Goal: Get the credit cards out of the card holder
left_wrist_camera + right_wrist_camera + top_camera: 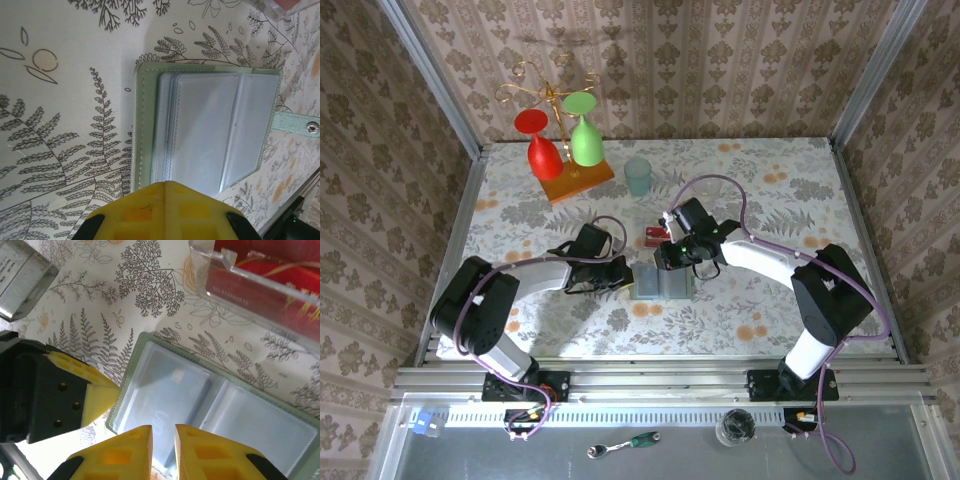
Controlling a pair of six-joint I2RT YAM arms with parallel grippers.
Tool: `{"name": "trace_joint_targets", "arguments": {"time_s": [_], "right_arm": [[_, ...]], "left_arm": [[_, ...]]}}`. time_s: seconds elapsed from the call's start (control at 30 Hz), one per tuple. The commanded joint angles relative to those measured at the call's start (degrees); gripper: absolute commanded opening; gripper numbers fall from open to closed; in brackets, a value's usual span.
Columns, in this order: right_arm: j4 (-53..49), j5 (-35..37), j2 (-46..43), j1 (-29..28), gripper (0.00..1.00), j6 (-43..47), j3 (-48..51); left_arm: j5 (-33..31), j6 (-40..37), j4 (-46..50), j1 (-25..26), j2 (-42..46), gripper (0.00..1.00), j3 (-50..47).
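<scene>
— Pinning the card holder [210, 135] flat on the table?
— Yes: my left gripper [162, 200], clenched, presses its near edge so it stays splayed open. My right gripper [162, 450] (fingers a sliver apart, grasping nothing) hovers over its clear sleeves.

We see even, bright overhead light in the top external view; the arms cast only soft, short shadows on the table [760, 190]; focus is sharp throughout. In the left wrist view the card holder [145, 125] throws a soft shadow to its left; its clear sleeves carry a pale sheen; the yellow fingertips [165, 212] are blurred. In the right wrist view the lower left corner is washed out; the near fingertips [120, 455] are soft.
</scene>
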State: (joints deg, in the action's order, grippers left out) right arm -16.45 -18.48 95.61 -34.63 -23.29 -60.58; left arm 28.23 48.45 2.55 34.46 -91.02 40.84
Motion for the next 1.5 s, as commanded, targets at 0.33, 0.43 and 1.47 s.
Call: {"name": "trace_joint_targets", "arguments": {"time_s": [0.33,0.43,1.47], "right_arm": [[5.1,-4.3,0.0,-0.5,0.19,-13.5,3.6],[6.7,-5.1,0.1,-0.6,0.18,-15.1,4.4],[6.4,-9.8,6.7,-1.4,0.33,-20.6,1.6]], "left_arm": [[-2.2,-0.8,2.1,0.4,-2.4,0.00,1.9],[-2.1,-0.9,2.0,0.4,-2.7,0.00,1.7],[-2.1,-0.5,1.6,0.5,-2.7,0.00,0.6]]}}
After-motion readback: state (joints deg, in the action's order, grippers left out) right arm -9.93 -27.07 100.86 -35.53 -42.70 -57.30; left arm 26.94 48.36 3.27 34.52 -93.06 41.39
